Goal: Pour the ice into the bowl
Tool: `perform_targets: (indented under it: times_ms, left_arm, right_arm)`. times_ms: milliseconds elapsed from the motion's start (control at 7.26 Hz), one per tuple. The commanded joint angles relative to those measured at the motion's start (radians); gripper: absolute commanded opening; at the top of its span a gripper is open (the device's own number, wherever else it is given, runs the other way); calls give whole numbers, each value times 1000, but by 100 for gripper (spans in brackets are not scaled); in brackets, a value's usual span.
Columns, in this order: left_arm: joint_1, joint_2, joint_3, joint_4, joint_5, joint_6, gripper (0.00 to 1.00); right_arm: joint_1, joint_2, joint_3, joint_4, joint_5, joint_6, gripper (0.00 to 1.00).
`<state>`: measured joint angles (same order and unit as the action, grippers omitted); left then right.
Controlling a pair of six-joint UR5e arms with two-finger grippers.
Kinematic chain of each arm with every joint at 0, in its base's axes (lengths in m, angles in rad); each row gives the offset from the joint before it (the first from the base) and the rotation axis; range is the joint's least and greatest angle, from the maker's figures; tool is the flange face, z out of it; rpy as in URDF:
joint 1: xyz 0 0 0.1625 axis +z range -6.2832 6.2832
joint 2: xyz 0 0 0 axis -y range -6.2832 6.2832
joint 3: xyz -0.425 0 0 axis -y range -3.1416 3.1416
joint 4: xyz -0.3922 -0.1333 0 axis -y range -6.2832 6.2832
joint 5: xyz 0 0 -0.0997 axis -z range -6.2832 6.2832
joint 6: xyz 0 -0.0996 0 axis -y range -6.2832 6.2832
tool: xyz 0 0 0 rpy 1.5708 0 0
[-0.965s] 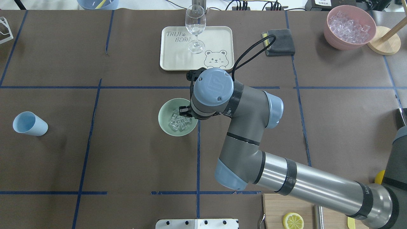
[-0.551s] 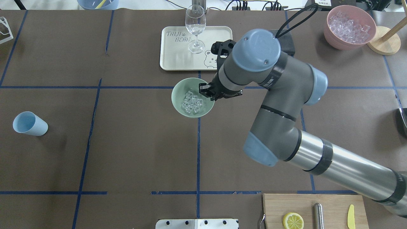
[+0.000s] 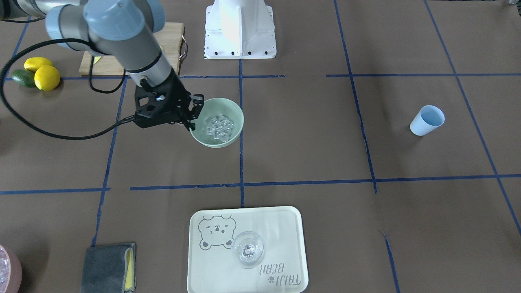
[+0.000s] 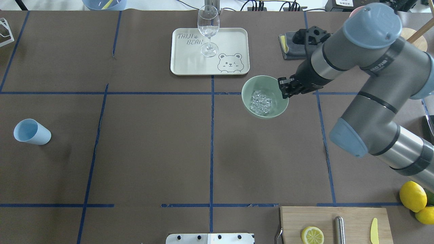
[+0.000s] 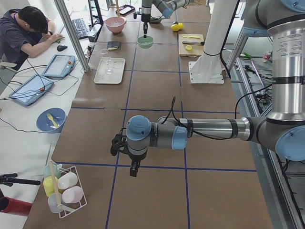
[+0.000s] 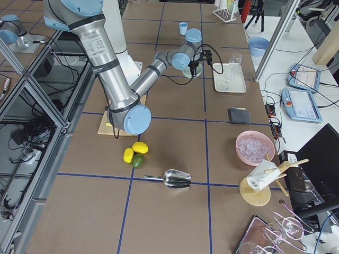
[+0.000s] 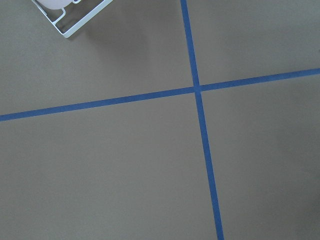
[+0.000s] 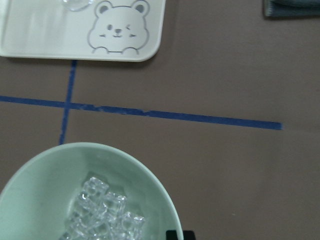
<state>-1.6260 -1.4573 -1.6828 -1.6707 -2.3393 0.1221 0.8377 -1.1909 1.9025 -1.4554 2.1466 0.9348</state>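
Overhead exterior shows the bowl (image 4: 249, 88), ice (image 4: 261, 101) heaped inside, carried rightward since the earlier frames: then at the centre tape line, now right of it, near the tray's (image 4: 190, 64) corner. The right tool (image 4: 284, 88) pinches the bowl's rim, its arm reaching in bent from the right edge. The left tool (image 5: 135, 168) points down over the worktop (image 5: 157, 200); whether it is spread I cannot tell.

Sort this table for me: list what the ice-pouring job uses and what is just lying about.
In use: mint-green bowl, ice inside it, right gripper clamped on its rim.
Lying about: wine glass, bear tray, light blue cup, grey cloth, lemons, cutting board.
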Motion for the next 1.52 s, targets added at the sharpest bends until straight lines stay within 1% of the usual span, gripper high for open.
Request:
perform_targets:
  times_ms: [0,138,276,413,551,1102,1240,1378]
  left_arm:
    - [0,-1,0,-4,0,1,100]
    - [0,-2,-2,-4,0,1,100]
    - [0,0,-2,-6,0,1,100]
    - [0,-1,-2,-9,0,1,100]
    - [0,0,-2,-9,0,1,100]
    - [0,-2,-2,-12,0,2,100]
    - [2,-2,-2,-12,0,4,100]
    - [0,-2,-3,-12,-2,2,100]
  right_arm:
    - [79,-198,50,3,9,-153,0]
    - [116,-281,46,21,27,-237,0]
    - [167,-348,44,50,74,-301,0]
    - [188,-413,33,108,87,-304,0]
    - [196,-449,6,177,88,-301,0]
    - [201,-499,-207,478,104,-288,0]
    - [201,-500,-230,503,104,-284,0]
    - [201,-500,-246,504,102,-286,0]
